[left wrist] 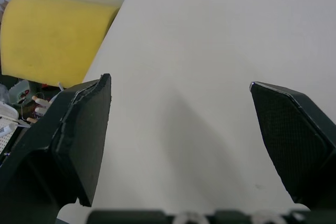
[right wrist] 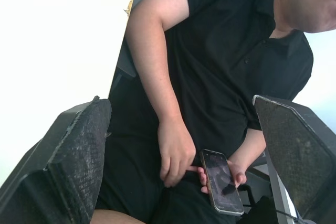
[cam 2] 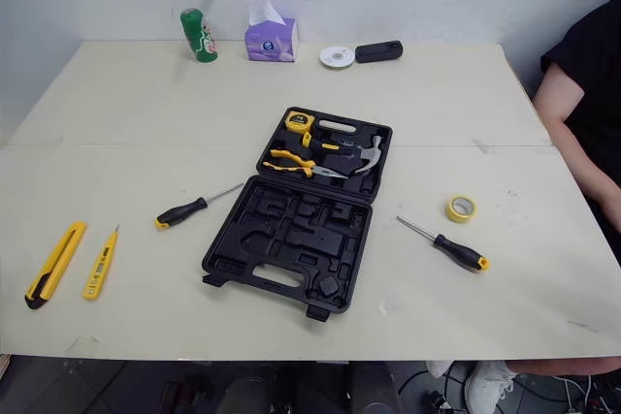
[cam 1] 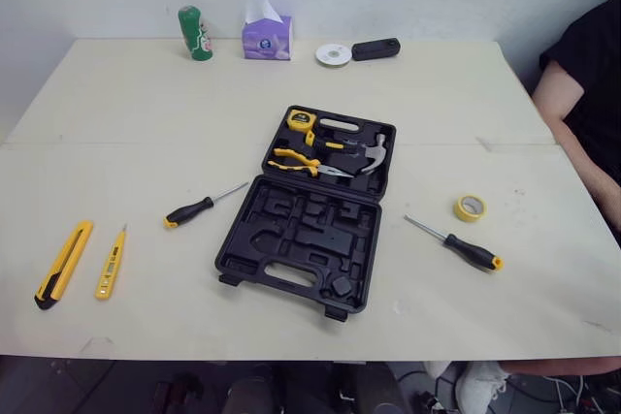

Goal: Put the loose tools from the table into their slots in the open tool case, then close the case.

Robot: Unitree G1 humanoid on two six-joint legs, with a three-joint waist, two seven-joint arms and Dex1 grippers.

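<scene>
The black tool case [cam 1: 254, 249] lies open at the middle of the table. Its far half holds a yellow tape measure [cam 1: 300, 121], yellow-handled pliers [cam 1: 299, 162] and a small hammer [cam 1: 374, 153]. Its near half has bare slots. Loose on the table are a black-handled screwdriver [cam 1: 194, 208] left of the case and a second screwdriver [cam 1: 468, 250] to its right. A yellow utility knife [cam 1: 64, 263] and a yellow tester pen [cam 1: 110, 264] lie at the near left. My left gripper [left wrist: 179, 81] is open over bare tabletop. My right gripper [right wrist: 178, 99] is open beside the table edge, facing a seated person.
A yellow tape roll [cam 1: 470, 207] lies right of the case. Along the far edge stand a green can [cam 1: 195, 33], a tissue box [cam 1: 267, 36], a white disc [cam 1: 333, 54] and a black device [cam 1: 375, 48]. A person [cam 1: 582, 94] sits at the right edge, holding a phone [right wrist: 218, 179].
</scene>
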